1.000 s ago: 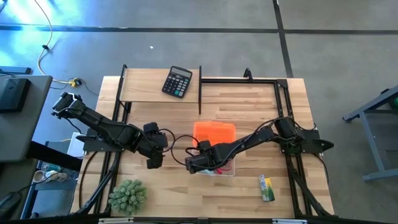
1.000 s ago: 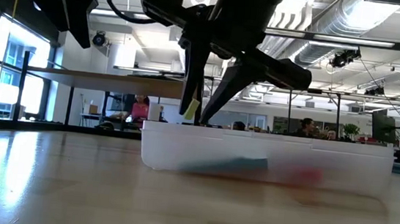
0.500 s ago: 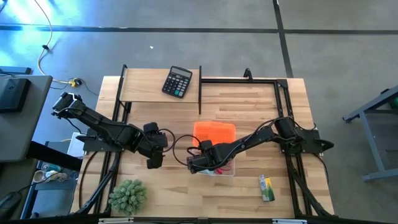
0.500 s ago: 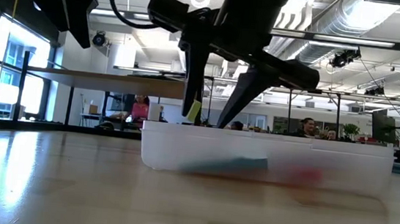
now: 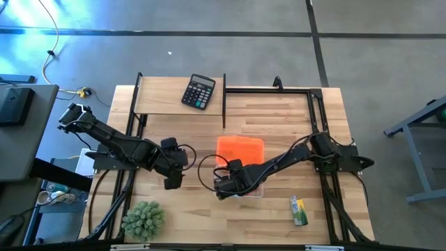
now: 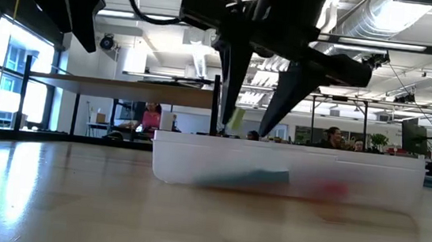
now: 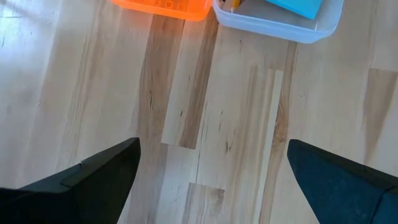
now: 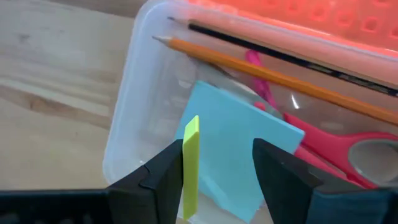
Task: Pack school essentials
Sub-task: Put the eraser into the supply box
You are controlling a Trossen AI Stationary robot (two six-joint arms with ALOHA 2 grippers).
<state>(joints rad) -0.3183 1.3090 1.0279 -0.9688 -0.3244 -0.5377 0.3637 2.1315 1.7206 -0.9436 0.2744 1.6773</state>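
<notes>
My right gripper [image 8: 217, 146] [image 5: 221, 187] hangs open over the left end of a clear plastic box [image 8: 124, 124] [image 6: 287, 171]. A thin yellow block [image 8: 190, 168] [image 6: 236, 120] stands on edge beside one of its fingers, at about rim height. In the box lie a light-blue notepad [image 8: 236, 149], two pencils [image 8: 280, 78], a pink pen [image 8: 261, 81] and red-handled scissors [image 8: 336, 146]. The green-yellow packet [image 5: 298, 210] lies flat on the table near the right near corner. My left gripper [image 7: 212, 149] [image 5: 172, 181] waits open over bare wood left of the box. My right gripper has the yellow block's flat side [image 8: 186, 180] against the inner face of one finger [image 8: 163, 180]; the other finger [image 8: 280, 180] stands well apart from it. The fingers point down from above. The block is upright, above the notepad and clear of the box's floor.
An orange lid [image 5: 240, 147] lies just behind the box. A black calculator [image 5: 198, 91] sits on the far left part of the table, a spiky green plant [image 5: 143, 219] at the near left corner. A black frame rail [image 5: 224, 104] stands behind the lid.
My right gripper has moved a little toward the table's right, from the box's left wall to farther over its inside, and the yellow block has gone along with it at about the same height. The left arm has kept still.
</notes>
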